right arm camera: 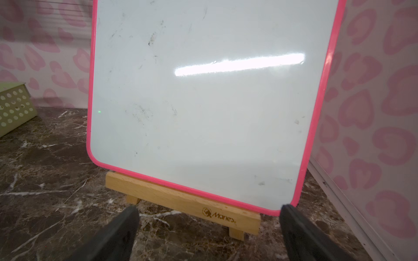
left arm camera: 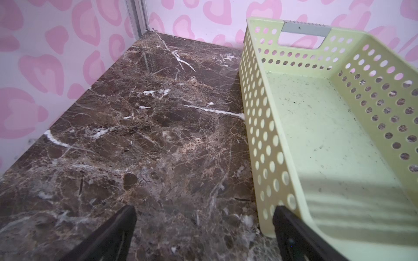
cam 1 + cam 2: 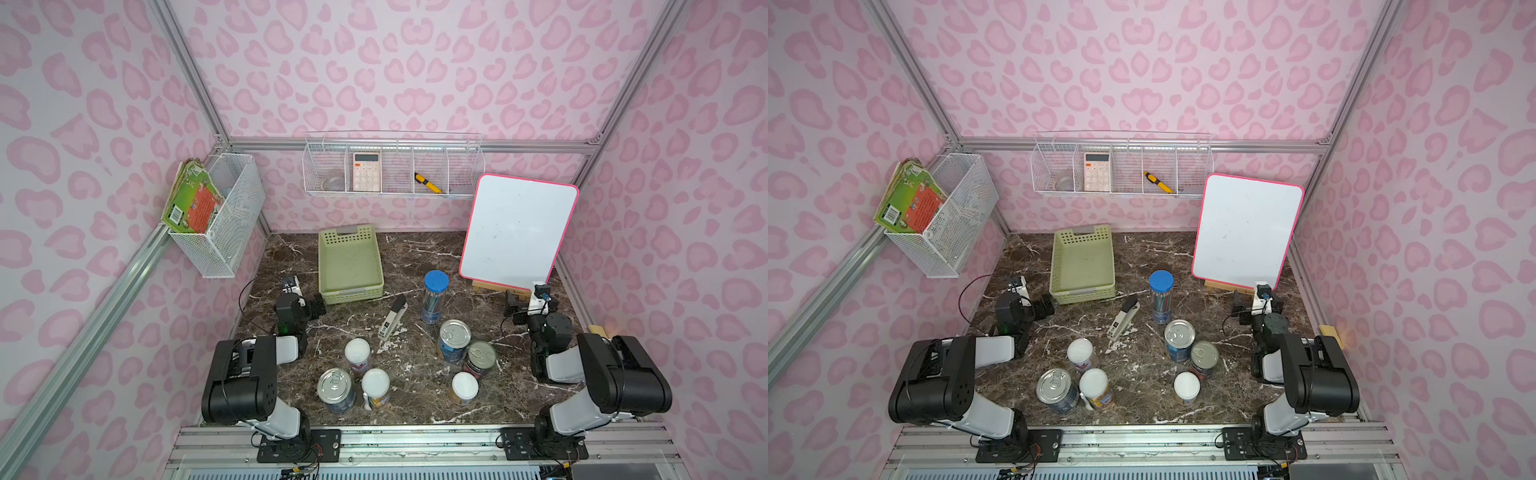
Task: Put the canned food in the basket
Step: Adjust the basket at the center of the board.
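Our left gripper (image 2: 204,212) and right gripper (image 1: 209,211) both gape empty. Six cans (image 3: 455,334) stand upright near the desk's (image 3: 419,253) front edge, the basket (image 3: 351,266) bare toward its back-left corner. Likely rigid, slick, heavy (white-lidded ones perhaps lighter); we'd pinch each mid-label.
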